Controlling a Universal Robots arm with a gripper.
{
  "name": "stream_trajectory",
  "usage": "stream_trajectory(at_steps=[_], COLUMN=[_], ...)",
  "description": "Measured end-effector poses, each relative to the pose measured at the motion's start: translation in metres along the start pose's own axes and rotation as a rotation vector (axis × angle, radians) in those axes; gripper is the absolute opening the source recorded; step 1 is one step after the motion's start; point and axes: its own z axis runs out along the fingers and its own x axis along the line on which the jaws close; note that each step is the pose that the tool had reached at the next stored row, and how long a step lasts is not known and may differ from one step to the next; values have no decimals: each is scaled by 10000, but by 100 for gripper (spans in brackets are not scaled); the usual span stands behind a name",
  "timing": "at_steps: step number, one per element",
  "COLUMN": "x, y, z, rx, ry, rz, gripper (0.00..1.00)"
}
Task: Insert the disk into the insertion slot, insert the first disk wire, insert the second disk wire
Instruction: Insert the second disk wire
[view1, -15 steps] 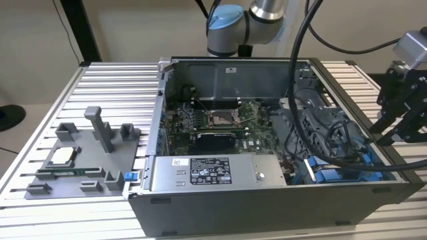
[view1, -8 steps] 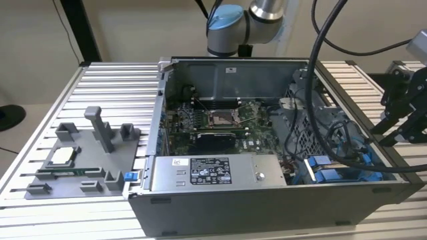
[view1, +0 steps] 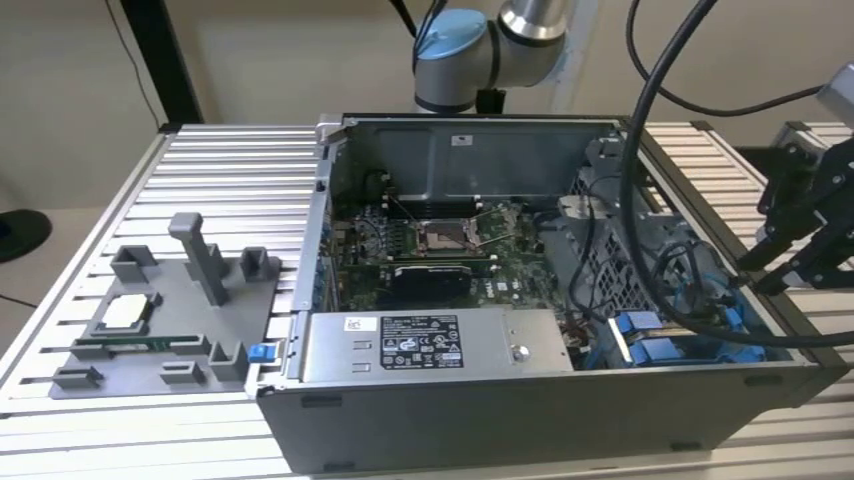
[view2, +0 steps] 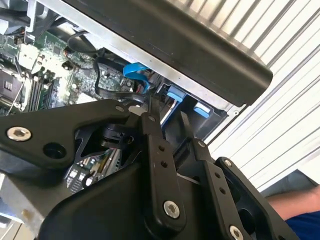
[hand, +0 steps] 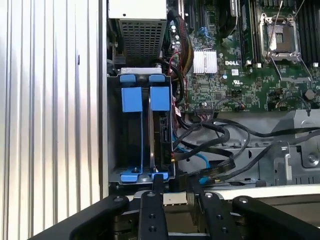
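Note:
The insertion slot (hand: 112, 130) is a grey metal bay with blue clips at the case's corner, on the exterior view's right (view1: 663, 346). The disk (hand: 162, 131) stands edge-on inside it, its blue carrier tabs flush with the bay's ends and its connector edge facing the loose wires. A black wire with a blue plug (hand: 202, 178) and a light blue flat wire (hand: 201, 158) lie beside the bay, not plugged into the disk. My gripper (hand: 175, 183) (view2: 167, 111) hovers just outside the case wall by the bay (view1: 766, 272), open, with nothing clearly between its fingers.
The open computer case holds a motherboard (view1: 441, 245), a grey power-supply box (view1: 427, 343) and a perforated cage (hand: 144, 37). Black cables (hand: 235, 135) cross the metal beside the bay. A grey fixture with parts (view1: 167, 320) sits on the ribbed table on the exterior view's left.

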Motion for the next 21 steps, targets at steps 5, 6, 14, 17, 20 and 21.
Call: stream_trajectory(at_steps=[5,6,14,17,20,21], x=[-6,-5,-5,-2,-1,-1], y=[-12,-13,-34,-40,-45,-47], z=[44,49,73,103,131,138], rx=[-137,-145,-158,-158,-159,-160], ry=[-19,-30,-152,-153,-167,-176], rz=[125,135,115,113,111,110], gripper=[100,100,100,100,100,100])
